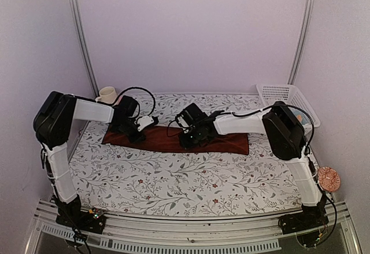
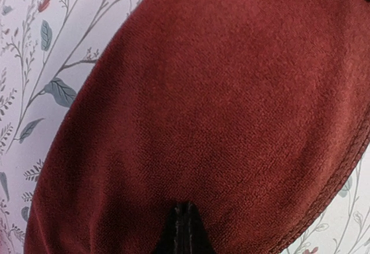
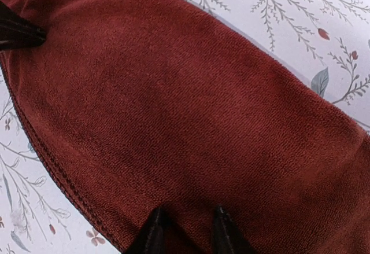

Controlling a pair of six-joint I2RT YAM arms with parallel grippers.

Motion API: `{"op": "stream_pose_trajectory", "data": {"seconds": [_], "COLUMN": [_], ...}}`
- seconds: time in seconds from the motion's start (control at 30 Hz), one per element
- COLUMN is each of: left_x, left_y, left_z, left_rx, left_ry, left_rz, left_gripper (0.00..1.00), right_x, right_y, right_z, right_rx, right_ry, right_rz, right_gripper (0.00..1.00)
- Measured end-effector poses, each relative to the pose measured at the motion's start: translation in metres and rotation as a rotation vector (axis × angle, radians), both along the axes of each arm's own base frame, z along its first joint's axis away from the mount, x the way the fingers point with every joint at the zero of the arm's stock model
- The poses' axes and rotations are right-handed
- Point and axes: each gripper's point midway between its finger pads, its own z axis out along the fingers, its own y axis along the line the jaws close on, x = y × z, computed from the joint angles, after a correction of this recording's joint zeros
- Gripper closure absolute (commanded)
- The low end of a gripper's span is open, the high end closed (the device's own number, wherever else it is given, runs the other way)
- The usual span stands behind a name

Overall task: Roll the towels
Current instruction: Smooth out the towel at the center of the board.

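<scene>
**Maroon towel [image 1: 173, 140] held by the left tool, no roll formed yet**

Left tool [image 2: 184, 231], fingers closed together, is sunk in the cloth at its left end, seemingly pinching it; right tool [image 3: 189, 234], fingers slightly parted with cloth between, sits mid-strip, not gripping it; the towel lies as a long flat strip across the far half of the floral surface [image 1: 173, 179]; a good roll likely needs the left end turned over tightly, edges aligned, the other tool steadying the strip.

Floral-covered table [image 1: 173, 179], maroon towel [image 1: 163, 140] laid flat, mug [image 1: 107, 95] far left, basket [image 1: 287, 96] far right
</scene>
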Motion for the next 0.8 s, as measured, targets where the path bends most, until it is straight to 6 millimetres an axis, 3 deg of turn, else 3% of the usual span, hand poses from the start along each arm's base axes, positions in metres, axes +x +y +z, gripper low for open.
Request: {"op": "stream_pose_trajectory", "data": {"seconds": [0.07, 0.17, 0.23, 0.33, 0.43, 0.53, 0.63, 0.7, 0.8], "left_x": [-0.003, 0.0, 0.002, 0.002, 0.001, 0.005, 0.018, 0.033, 0.055], "left_y": [0.002, 0.005, 0.007, 0.011, 0.011, 0.012, 0.024, 0.044, 0.085], "left_z": [0.0, 0.003, 0.006, 0.009, 0.019, 0.042, 0.073, 0.089, 0.093], "left_rx": [0.003, 0.002, -0.003, -0.015, -0.039, -0.075, -0.121, -0.146, -0.152], "left_ry": [0.002, 0.001, 0.014, 0.039, 0.045, 0.007, -0.06, -0.102, -0.136], "left_rz": [0.0, 0.04, 0.071, 0.112, 0.137, 0.16, 0.211, 0.273, 0.386], "left_gripper": [0.94, 0.69, 0.57, 0.45, 0.35, 0.33, 0.33, 0.34, 0.38], "right_x": [-0.009, -0.016, -0.024, -0.03, -0.036, -0.037, -0.041, -0.045, -0.048], "right_y": [-0.001, -0.009, -0.022, -0.053, -0.101, -0.145, -0.186, -0.209, -0.233], "right_z": [0.001, 0.005, 0.008, 0.02, 0.036, 0.047, 0.045, 0.039, 0.033], "right_rx": [-0.004, -0.021, -0.045, -0.061, -0.056, -0.039, -0.041, -0.045, -0.04], "right_ry": [0.01, 0.012, 0.015, 0.013, 0.005, -0.009, -0.01, -0.004, 0.008], "right_rz": [0.003, -0.02, -0.044, -0.116, -0.234, -0.363, -0.486, -0.56, -0.644], "right_gripper": [0.44, 0.35, 0.28, 0.24, 0.21, 0.17, 0.16, 0.15, 0.15]}}
